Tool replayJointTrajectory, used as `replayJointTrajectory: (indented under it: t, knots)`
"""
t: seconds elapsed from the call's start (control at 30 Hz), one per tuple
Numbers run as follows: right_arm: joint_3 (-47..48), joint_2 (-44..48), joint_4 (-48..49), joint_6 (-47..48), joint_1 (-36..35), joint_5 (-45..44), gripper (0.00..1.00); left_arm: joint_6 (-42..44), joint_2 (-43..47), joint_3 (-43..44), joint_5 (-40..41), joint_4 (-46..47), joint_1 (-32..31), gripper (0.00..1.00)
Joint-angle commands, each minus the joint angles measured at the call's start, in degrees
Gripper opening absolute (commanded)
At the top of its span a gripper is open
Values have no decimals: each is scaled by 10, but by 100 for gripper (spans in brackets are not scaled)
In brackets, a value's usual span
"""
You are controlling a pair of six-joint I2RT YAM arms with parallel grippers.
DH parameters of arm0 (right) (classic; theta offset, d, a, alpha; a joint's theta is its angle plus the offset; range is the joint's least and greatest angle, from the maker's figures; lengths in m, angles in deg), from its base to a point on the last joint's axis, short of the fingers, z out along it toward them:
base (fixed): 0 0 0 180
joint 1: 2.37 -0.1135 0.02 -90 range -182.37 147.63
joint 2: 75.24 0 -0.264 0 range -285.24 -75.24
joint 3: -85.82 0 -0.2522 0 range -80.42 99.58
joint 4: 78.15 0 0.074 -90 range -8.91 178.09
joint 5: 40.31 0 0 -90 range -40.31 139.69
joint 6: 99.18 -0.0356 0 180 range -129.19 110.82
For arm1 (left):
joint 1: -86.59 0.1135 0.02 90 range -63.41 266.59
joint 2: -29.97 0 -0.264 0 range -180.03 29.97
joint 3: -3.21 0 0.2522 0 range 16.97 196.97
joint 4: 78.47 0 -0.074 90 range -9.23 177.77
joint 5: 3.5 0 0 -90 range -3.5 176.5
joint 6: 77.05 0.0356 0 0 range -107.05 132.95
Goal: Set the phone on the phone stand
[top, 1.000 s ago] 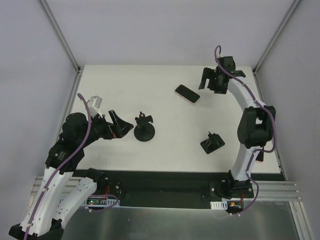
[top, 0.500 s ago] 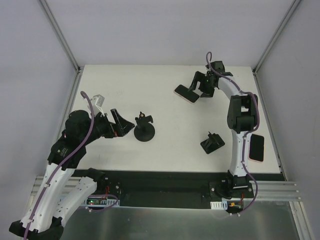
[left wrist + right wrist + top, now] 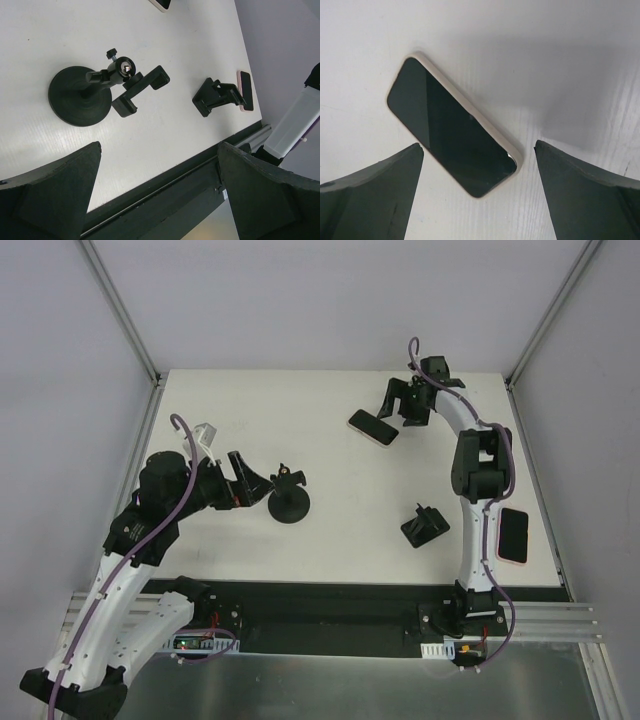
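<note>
The phone (image 3: 373, 427) has a dark screen and a cream case and lies flat at the back of the white table (image 3: 340, 470). My right gripper (image 3: 402, 406) hovers open just above its right end. In the right wrist view the phone (image 3: 452, 125) lies diagonally between the spread fingers, which do not touch it. The phone stand (image 3: 290, 502) has a round black base and a clamp on a ball joint, and stands left of centre. My left gripper (image 3: 254, 484) is open just left of it, holding nothing. In the left wrist view the stand (image 3: 80, 96) sits ahead of the fingers.
A small black folding stand (image 3: 425, 526) sits right of centre, also seen from the left wrist (image 3: 215, 95). A second phone with a pink case (image 3: 513, 536) lies by the table's right edge. The black front rail (image 3: 320, 595) runs along the near edge.
My right gripper came down and slightly left to above the phone's right end. The right arm's elbow uncovered the pink phone. My left gripper edged right toward the stand.
</note>
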Motion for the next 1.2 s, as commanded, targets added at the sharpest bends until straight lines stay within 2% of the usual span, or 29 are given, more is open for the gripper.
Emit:
replayJointTrajectory:
  t: [0.0, 0.2, 0.3, 0.4, 0.57, 0.7, 0.73, 0.83, 1.03, 1.17]
  knots:
    - [67, -38, -15, 1, -4, 29, 96, -4, -8, 0, -16, 37, -4, 99]
    - [48, -34, -37, 38, -22, 25, 97, -12, 3, -9, -17, 39, -4, 99]
    - [-2, -2, -45, 60, -32, -3, 97, -7, 5, -13, -11, 39, -4, 99]
    - [-15, 20, -81, 87, -49, -45, 96, -17, 4, -11, -18, 42, -4, 99]
    - [16, 0, -153, 145, -86, -136, 96, -12, 4, -17, -28, 53, -4, 99]
    - [73, -36, -224, 163, -114, -187, 96, -13, 2, -15, -30, 53, -4, 99]
    - [95, -49, -236, 167, -125, -228, 96, -17, 5, -16, -33, 54, -4, 99]
    - [105, -62, -253, 171, -139, -268, 96, -22, 10, -23, -41, 56, -4, 99]
    - [145, -89, -277, 161, -148, -278, 99, -18, 15, -27, -38, 55, -4, 99]
    - [144, -91, -286, 156, -153, -286, 85, -27, 24, -28, -36, 56, -4, 99]
